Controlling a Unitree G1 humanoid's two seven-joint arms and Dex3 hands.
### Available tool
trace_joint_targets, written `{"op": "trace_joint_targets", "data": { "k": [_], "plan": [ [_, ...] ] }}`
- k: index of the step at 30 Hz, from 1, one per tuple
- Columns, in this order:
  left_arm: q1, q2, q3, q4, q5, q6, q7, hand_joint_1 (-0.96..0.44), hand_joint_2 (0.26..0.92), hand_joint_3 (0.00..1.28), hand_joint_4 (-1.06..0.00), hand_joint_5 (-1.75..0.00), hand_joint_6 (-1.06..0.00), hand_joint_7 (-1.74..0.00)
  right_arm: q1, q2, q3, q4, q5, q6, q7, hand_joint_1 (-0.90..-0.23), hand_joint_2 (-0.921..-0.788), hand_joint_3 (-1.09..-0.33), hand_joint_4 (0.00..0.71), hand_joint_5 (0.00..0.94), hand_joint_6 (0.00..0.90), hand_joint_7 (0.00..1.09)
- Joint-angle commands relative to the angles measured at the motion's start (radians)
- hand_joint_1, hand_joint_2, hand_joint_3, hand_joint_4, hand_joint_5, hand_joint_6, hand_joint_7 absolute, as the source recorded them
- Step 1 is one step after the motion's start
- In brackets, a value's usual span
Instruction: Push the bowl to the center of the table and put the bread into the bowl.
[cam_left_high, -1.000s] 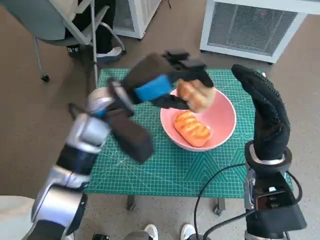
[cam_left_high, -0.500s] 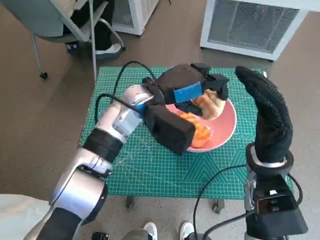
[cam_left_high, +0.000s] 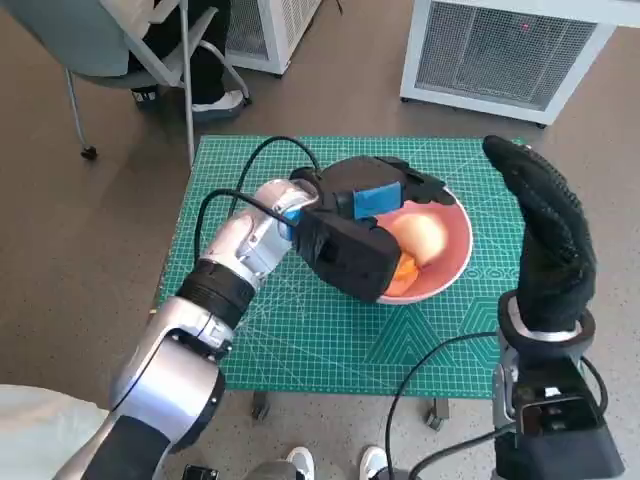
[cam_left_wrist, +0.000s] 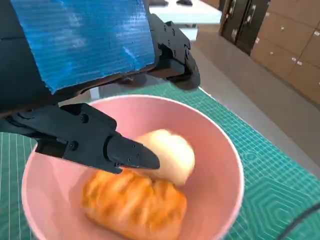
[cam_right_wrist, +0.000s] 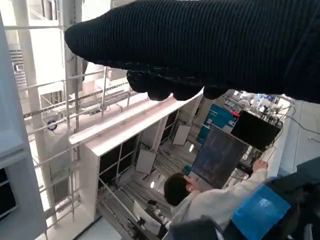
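A pale bread roll (cam_left_wrist: 167, 155) is seen lying in the pink bowl (cam_left_high: 455, 262) beside an orange-glazed loaf (cam_left_wrist: 135, 202), the two touching. Half a second earlier the roll was gripped in the left hand (cam_left_high: 375, 200) just above the rim; a second earlier it was carried higher, over the bowl. It has now been lowered and appears to have been released: in the left wrist view the black fingers (cam_left_wrist: 107, 145) are parted, one tip lying close against the roll and the others arched over the far rim, with nothing clamped between them. Whether that tip touches the roll cannot be told.

The bowl is placed on the green cutting mat (cam_left_high: 300, 340) that covers the table, somewhat toward the right hand's side rather than dead centre. Across the three head pictures it has not been shifted.

The right hand (cam_left_high: 545, 240), in its black knitted glove, is held upright just beside the bowl's right side, empty, its fingers straight and together. It has scarcely been moved over the second. In the right wrist view the glove, a person seated at a screen (cam_right_wrist: 220, 157) and much of the room are shown.

The placing of the bread is judged to be complete, or nearly so. What remains is judged to be the withdrawal of the left hand, which could catch the rim and nudge the bowl.
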Motion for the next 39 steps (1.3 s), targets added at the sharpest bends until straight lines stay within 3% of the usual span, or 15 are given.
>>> {"op": "trace_joint_targets", "data": {
  "k": [1,8,15,22,27,30,32,35,39],
  "plan": [
    [0.042,0.023,0.058,-0.049,-0.074,-0.018,-0.016,-0.24,0.921,0.11,-0.11,0.00,-0.28,-0.08,0.009,-0.005,-0.007,0.005,0.005,0.018,-0.005,-0.368,-0.921,-0.526,0.427,0.009,0.105,0.74],
    [0.111,0.059,0.155,-0.090,-0.165,-0.132,0.052,-0.26,0.921,0.11,-0.18,-0.04,-0.32,-0.10,0.000,-0.012,-0.009,0.002,0.015,0.028,-0.001,-0.363,-0.921,-0.524,0.427,0.008,0.112,0.73],
    [0.222,0.047,0.291,-0.226,-0.365,-0.170,0.042,-0.25,0.921,0.14,-0.29,-0.08,-0.38,-0.12,-0.015,-0.023,-0.012,-0.010,0.037,0.052,0.008,-0.365,-0.921,-0.519,0.429,0.009,0.117,0.73],
    [0.378,0.008,0.365,-0.503,-0.552,-0.055,0.030,-0.24,0.921,0.22,-0.36,-0.07,-0.09,-0.74,-0.033,-0.025,-0.013,-0.030,0.037,0.089,0.003,-0.375,-0.921,-0.513,0.438,0.012,0.124,0.73],
    [0.469,-0.012,0.391,-0.641,-0.635,-0.018,0.035,-0.23,0.921,0.28,-0.35,-0.09,-0.01,-0.88,-0.053,-0.026,-0.017,-0.043,0.031,0.121,-0.001,-0.387,-0.921,-0.510,0.440,0.012,0.126,0.72],
    [0.503,-0.023,0.400,-0.690,-0.654,-0.012,0.044,-0.22,0.921,0.30,-0.33,-0.14,0.00,-0.91,-0.064,-0.025,-0.017,-0.049,0.024,0.136,-0.005,-0.391,-0.921,-0.510,0.440,0.012,0.127,0.72],
    [0.519,-0.030,0.403,-0.710,-0.651,-0.018,0.056,-0.23,0.920,0.32,-0.16,-0.46,0.00,-0.92,-0.074,-0.023,-0.016,-0.053,0.016,0.148,-0.009,-0.388,-0.921,-0.512,0.440,0.011,0.127,0.72],
    [0.535,-0.042,0.406,-0.734,-0.650,-0.019,0.065,-0.23,0.921,0.32,-0.06,-0.66,0.00,-0.93,-0.090,-0.018,-0.011,-0.052,0.003,0.162,-0.014,-0.387,-0.921,-0.513,0.440,0.011,0.129,0.72],
    [0.549,-0.054,0.405,-0.757,-0.651,-0.017,0.071,-0.24,0.921,0.33,-0.01,-0.74,0.00,-0.93,-0.110,-0.012,-0.004,-0.044,-0.010,0.173,-0.018,-0.390,-0.921,-0.514,0.440,0.010,0.129,0.73]
  ]
}}
